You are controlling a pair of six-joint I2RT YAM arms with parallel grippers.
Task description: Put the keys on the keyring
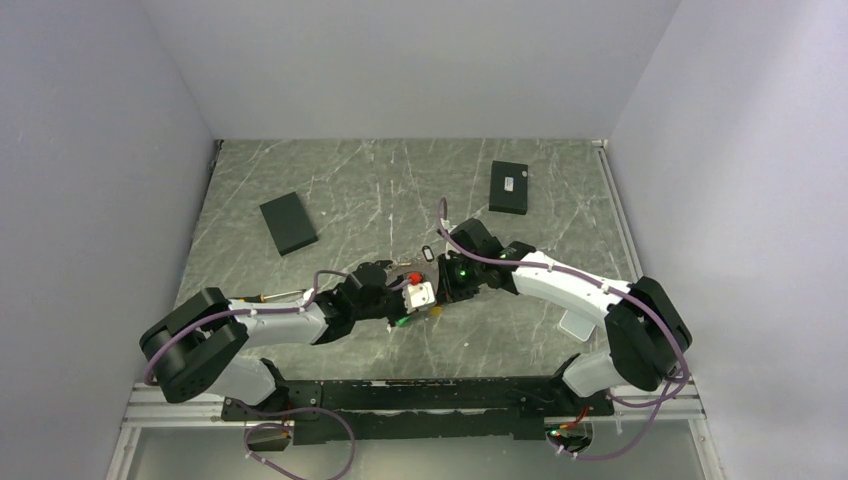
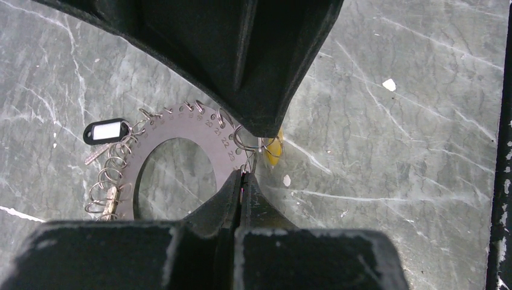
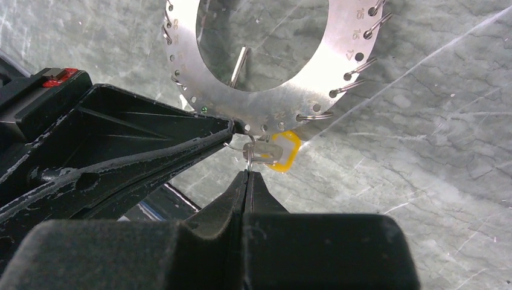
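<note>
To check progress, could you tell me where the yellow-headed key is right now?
In the right wrist view, the yellow-headed key sits at the near edge of the numbered keyring disc, just beyond the right gripper and beside the left gripper.

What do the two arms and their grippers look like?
The left arm and right arm have white link shells between black joint housings, with purple cables tied along them. A green light glows at the right wrist. The left gripper and right gripper have matte black, scuffed fingers tapering to wedges.

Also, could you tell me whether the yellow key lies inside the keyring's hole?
No, the yellow key sits just outside the keyring.
</note>
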